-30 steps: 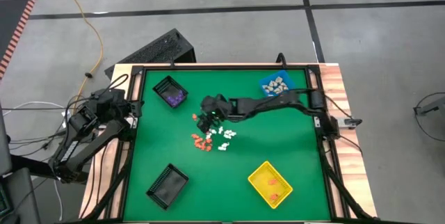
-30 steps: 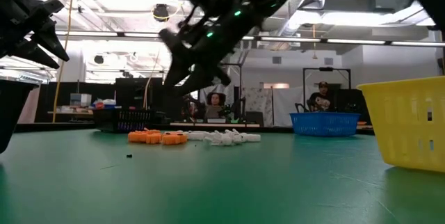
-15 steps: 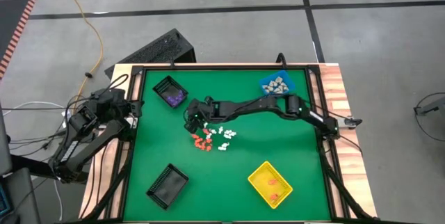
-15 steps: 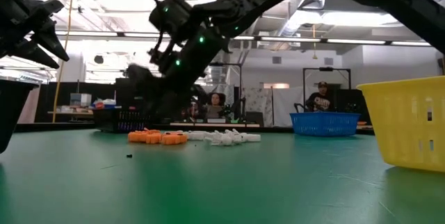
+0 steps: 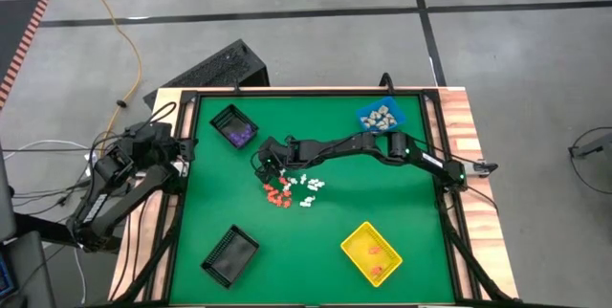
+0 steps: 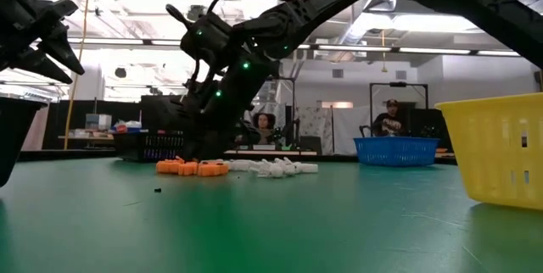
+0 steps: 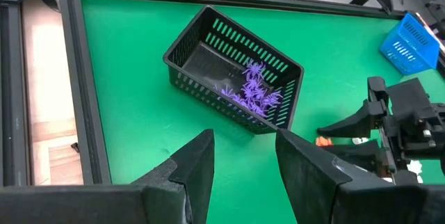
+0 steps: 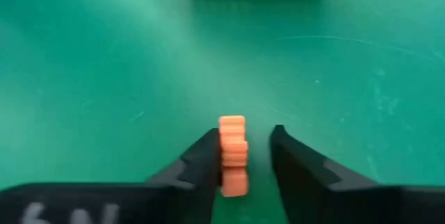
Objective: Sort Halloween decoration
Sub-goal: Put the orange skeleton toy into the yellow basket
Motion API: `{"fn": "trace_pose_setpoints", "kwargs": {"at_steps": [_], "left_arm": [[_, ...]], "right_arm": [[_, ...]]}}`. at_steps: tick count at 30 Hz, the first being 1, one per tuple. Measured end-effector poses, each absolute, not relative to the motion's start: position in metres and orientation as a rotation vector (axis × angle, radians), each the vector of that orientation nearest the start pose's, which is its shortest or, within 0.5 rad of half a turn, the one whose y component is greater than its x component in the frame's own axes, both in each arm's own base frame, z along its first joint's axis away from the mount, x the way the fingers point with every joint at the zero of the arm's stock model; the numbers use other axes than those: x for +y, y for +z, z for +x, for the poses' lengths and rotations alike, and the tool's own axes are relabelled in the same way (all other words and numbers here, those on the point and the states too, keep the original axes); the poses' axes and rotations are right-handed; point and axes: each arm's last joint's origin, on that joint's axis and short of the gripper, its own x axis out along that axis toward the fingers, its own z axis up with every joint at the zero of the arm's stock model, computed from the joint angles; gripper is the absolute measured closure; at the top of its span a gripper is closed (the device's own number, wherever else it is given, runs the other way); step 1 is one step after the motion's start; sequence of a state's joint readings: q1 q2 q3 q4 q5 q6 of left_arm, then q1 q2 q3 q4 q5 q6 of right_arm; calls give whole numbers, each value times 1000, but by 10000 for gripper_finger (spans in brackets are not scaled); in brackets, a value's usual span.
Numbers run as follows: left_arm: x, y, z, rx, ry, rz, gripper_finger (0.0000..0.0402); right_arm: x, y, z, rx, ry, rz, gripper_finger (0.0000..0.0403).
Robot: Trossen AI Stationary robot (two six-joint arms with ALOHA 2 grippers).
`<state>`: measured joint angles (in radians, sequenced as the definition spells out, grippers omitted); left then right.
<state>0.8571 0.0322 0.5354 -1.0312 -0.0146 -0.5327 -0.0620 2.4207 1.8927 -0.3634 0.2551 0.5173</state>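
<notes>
Four small bins stand on the green table [image 5: 402, 203]. A black bin [image 5: 233, 125] near the far left corner holds purple pieces [image 7: 252, 92]; a blue bin [image 5: 381, 116] at the far right holds beige pieces [image 5: 382, 114]; a yellow bin [image 5: 371, 251] at the near right has a few orange pieces [image 5: 377, 248] in it; a second black bin [image 5: 229, 255] at the near left shows nothing inside. A loose pile of orange and white Halloween decoration [image 5: 292, 191] lies mid-table. The right gripper [image 8: 240, 156] reaches down at the pile's far left edge, its fingers partly apart with one orange piece [image 8: 233, 154] upright between them, against one finger and clear of the other. The left gripper [image 7: 243, 154] waits at the table's left edge, fingers apart and holding nothing.
</notes>
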Motion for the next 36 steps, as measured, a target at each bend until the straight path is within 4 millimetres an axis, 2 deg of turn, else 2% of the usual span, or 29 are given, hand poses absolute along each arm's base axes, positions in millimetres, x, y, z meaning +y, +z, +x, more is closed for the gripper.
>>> {"fn": "trace_pose_setpoints", "kwargs": {"at_steps": [5,12,15,18,22,28,32,36], "left_arm": [[19,234,16,262,972,-711,258],[19,234,16,262,972,-710,258],[19,234,16,263,972,-708,258],[19,234,16,263,971,-708,258],[19,234,16,263,971,-708,258],[19,234,16,262,972,-709,258],[19,234,16,261,973,-711,258],[20,234,16,259,979,-711,258]], "right_arm": [[-39,135,518,792,-498,405,352],[-36,160,513,794,-419,413,356],[-34,186,508,754,-398,415,356],[-33,223,497,730,-364,392,356],[-20,268,466,807,-322,349,356],[21,331,393,1025,-261,315,356],[53,353,346,1175,-307,366,356],[93,359,310,1309,-382,415,356]]}}
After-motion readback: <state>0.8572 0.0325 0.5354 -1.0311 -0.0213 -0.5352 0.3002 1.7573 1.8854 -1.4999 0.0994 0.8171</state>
